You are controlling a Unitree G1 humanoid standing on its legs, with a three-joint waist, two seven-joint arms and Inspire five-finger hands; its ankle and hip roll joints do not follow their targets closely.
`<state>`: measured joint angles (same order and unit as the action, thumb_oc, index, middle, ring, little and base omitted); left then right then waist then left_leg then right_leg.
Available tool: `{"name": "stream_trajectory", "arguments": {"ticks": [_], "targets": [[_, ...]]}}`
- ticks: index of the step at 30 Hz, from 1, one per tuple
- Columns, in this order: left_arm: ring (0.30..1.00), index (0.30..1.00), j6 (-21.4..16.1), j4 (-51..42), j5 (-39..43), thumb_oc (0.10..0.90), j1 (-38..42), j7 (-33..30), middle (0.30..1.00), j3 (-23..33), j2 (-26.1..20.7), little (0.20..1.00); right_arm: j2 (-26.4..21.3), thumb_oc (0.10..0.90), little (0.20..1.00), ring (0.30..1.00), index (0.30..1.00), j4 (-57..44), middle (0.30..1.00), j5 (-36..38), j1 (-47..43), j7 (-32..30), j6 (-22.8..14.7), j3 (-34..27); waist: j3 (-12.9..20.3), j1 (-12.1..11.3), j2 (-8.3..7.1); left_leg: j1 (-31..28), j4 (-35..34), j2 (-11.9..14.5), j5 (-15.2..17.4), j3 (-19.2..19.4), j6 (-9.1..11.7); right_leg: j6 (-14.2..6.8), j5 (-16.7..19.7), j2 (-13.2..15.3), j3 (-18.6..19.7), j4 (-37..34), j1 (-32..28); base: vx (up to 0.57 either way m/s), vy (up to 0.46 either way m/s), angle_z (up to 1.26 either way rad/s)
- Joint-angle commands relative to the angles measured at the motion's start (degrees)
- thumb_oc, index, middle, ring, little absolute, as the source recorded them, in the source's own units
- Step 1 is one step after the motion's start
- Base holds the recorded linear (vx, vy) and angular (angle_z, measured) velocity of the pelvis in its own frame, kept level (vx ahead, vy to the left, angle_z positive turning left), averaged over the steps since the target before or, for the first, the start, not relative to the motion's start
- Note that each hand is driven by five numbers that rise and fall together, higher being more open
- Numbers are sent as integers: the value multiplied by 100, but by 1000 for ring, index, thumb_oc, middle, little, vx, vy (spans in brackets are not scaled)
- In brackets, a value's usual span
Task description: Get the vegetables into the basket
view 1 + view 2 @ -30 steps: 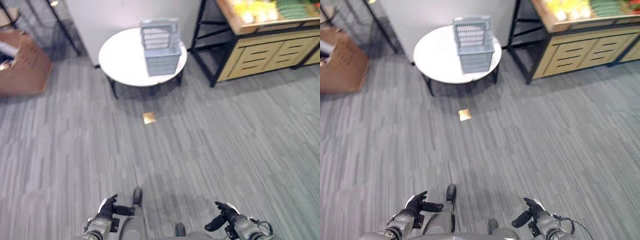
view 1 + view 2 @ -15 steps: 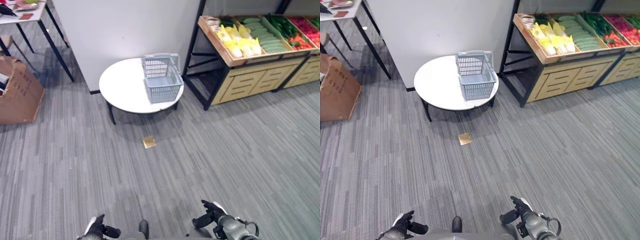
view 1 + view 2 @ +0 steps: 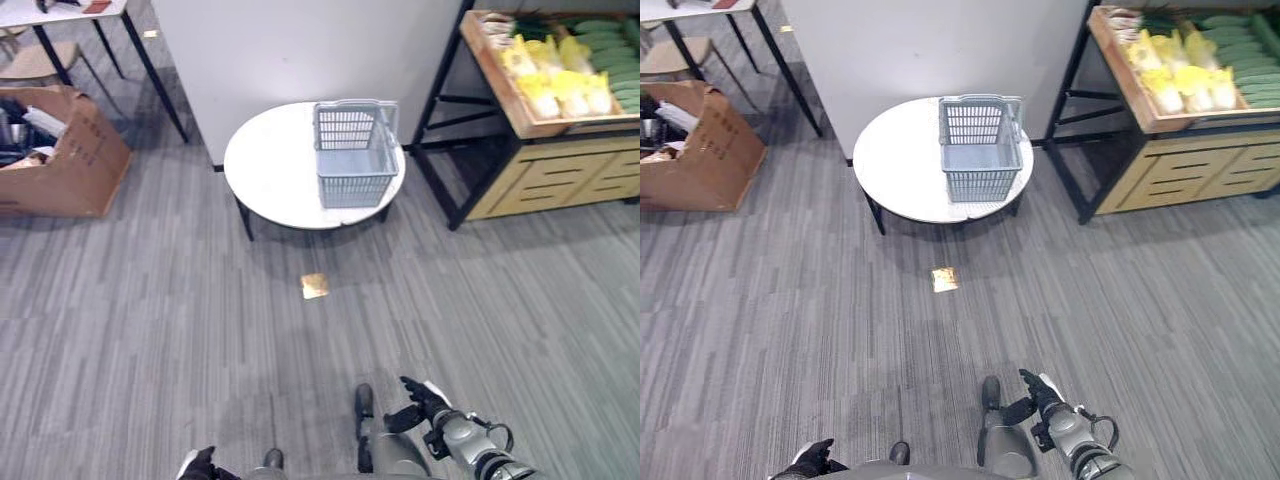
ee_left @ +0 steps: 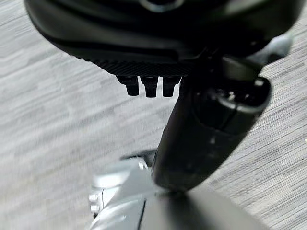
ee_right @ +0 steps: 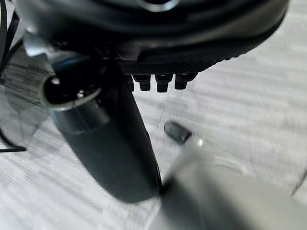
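Observation:
A grey plastic basket stands upright on a round white table straight ahead across the floor. Yellow and green vegetables lie in a slanted wooden crate stand at the far right, to the right of the table. My right hand hangs low at the near edge, far from the basket, with fingers relaxed and nothing in it. Just as empty and relaxed, my left hand peeks in at the bottom edge; its thumb stands out over the carpet.
Grey carpet lies between me and the table. A small tan square lies on the floor in front of the table. An open cardboard box sits at the left. A white wall panel rises behind the table, beside a dark-legged desk.
The camera has moved, so table, basket and shelf sit further right in the picture. My left hand now shows only at the bottom edge. Neither hand has taken hold of anything.

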<state>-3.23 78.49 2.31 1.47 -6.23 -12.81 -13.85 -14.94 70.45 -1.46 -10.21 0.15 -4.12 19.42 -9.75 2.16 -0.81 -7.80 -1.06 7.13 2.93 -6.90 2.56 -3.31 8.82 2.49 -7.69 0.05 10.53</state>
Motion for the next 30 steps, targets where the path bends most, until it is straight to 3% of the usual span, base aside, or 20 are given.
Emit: {"name": "stream_trajectory", "arguments": {"ticks": [1, 2, 3, 4, 6, 8, 9, 10, 12, 15, 16, 21, 22, 23, 24, 25, 30], "targets": [[1000, 1000, -81, 14, 25, 900, 132, 104, 1000, 27, 156, 1000, -348, 900, 1000, 1000, 1000, 108, 1000, -70, 307, -2, -14, 250, 21, 80, -65, -29, 880, -363, 132, -104, 136, -355, 114, 276, 108, 301, 301, 205, -167, 10], [1000, 1000, -91, 10, 16, 900, 128, 117, 1000, 27, 152, 1000, -387, 900, 1000, 1000, 1000, 110, 1000, -41, 285, 5, -19, 247, 11, 63, -34, 56, 1097, -368, -47, -138, 205, -295, 39, 238, 82, 307, 235, 258, -215, 7], [1000, 1000, -101, -14, 22, 900, 179, 110, 1000, -22, 168, 1000, -458, 900, 1000, 1000, 1000, 136, 1000, -20, 235, -25, -34, 241, -47, 35, -16, 321, 1642, -373, -461, -207, 316, -177, -87, 190, 52, 315, 109, 167, -143, -2], [1000, 1000, -101, -13, 22, 900, 180, 109, 1000, -22, 169, 1000, -459, 900, 1000, 1000, 1000, 136, 1000, -20, 233, -24, -34, 240, -47, 41, -13, 332, 1657, -373, -455, -215, 317, -177, -88, 190, 45, 316, 111, 184, -167, -7], [1000, 1000, -87, -57, 56, 900, 255, 81, 1000, -43, 123, 1000, -558, 900, 1000, 1000, 1000, 200, 1000, 13, 238, -61, -27, 182, -168, -35, -67, 795, 2510, -440, -896, -255, 401, 14, -331, 186, 38, 361, -121, 200, -154, -13], [1000, 1000, -76, -87, 37, 900, 297, 50, 1000, -82, 98, 1000, -613, 900, 1000, 1000, 1000, 280, 1000, 82, 260, -101, -12, 79, -211, -40, -83, 1081, 2570, -331, -1002, 32, 338, 62, -475, 234, -49, 363, -303, 173, -98, 14], [1000, 1000, -75, -107, 34, 900, 328, 34, 1000, -102, 88, 1000, -619, 900, 1000, 1000, 1000, 319, 1000, 106, 265, -116, 4, 44, -230, -58, -100, 1259, 2497, -324, -971, 131, 305, 66, -519, 271, -74, 343, -388, 226, -54, 21], [1000, 1000, -93, -142, 26, 900, 339, -1, 1000, -123, 66, 1000, -642, 900, 1000, 1000, 1000, 386, 1000, 106, 264, -140, 10, 22, -237, -153, -113, 1649, 2068, -333, -697, 314, 238, 9, -618, 319, -97, 252, -587, 293, -23, 16], [1000, 1000, -104, -157, 63, 900, 316, -20, 1000, -100, 53, 1000, -657, 900, 1000, 1000, 1000, 375, 1000, 68, 265, -151, 9, 55, -212, -247, -86, 1871, 1410, -359, -524, 344, 215, -40, -696, 325, -80, 153, -720, 290, 62, 44], [1000, 1000, -157, -143, 118, 900, 269, -67, 1000, -106, 84, 1000, -639, 900, 1000, 1000, 1000, 323, 1000, -31, 256, -193, -15, 151, -158, -440, 68, 2252, 75, -124, -1271, 88, 352, -85, -880, 213, 111, -38, -1070, 313, 158, -5], [1000, 1000, -170, -129, 112, 900, 252, -51, 1000, -110, 75, 1000, -632, 900, 1000, 1000, 1000, 284, 1000, -35, 239, -177, -22, 169, -138, -496, 80, 2321, -219, -84, -1389, 82, 413, -102, -942, 208, 212, -88, -1221, 360, 192, -21], [1000, 1000, -138, 39, 25, 900, 170, -10, 1000, -29, 58, 1000, -538, 900, 1000, 1000, 1000, 280, 1000, -63, 265, -122, -32, 124, 41, -581, 71, 2198, -308, 51, -1594, 426, 471, -201, -1100, 274, 448, -86, -1609, 357, 264, -56], [1000, 1000, -130, 92, -78, 900, 122, -1, 1000, -9, 27, 1000, -395, 900, 1000, 1000, 1000, 336, 1000, -108, 348, -94, 2, 118, 232, -590, -56, 1991, -303, -67, -1463, 606, 299, -379, -1061, 533, 554, 111, -1652, 407, 432, -40], [1000, 1000, -138, 90, -77, 900, 112, 0, 1000, 10, 2, 1000, -341, 900, 1000, 1000, 1000, 350, 1000, -140, 372, -74, 7, 138, 283, -587, -111, 1884, -310, -146, -1374, 678, 230, -450, -979, 616, 613, 192, -1614, 524, 616, -35], [1000, 1000, -132, 68, -134, 900, 132, 23, 1000, -15, -54, 1000, -263, 900, 1000, 1000, 1000, 345, 1000, -174, 402, -46, 28, 154, 324, -553, -209, 1770, -252, -283, -1228, 817, 111, -550, -681, 762, 694, 378, -1537, 202, 281, -34], [1000, 1000, -132, 68, -134, 900, 132, 23, 1000, -15, -56, 1000, -261, 900, 1000, 1000, 1000, 344, 1000, -174, 402, -46, 28, 153, 323, -559, -215, 1766, -251, -286, -1225, 825, 108, -554, -681, 767, 701, 377, -1538, 181, 298, -40], [1000, 1000, -126, -51, -192, 900, 201, 23, 1000, -62, -197, 1000, -134, 900, 1000, 1000, 1000, 292, 1000, -187, 394, -56, 48, 162, 308, -532, -403, 1593, -50, -629, -829, 976, -185, -732, 248, 1094, 825, 886, -1293, 110, 245, -2]]}}
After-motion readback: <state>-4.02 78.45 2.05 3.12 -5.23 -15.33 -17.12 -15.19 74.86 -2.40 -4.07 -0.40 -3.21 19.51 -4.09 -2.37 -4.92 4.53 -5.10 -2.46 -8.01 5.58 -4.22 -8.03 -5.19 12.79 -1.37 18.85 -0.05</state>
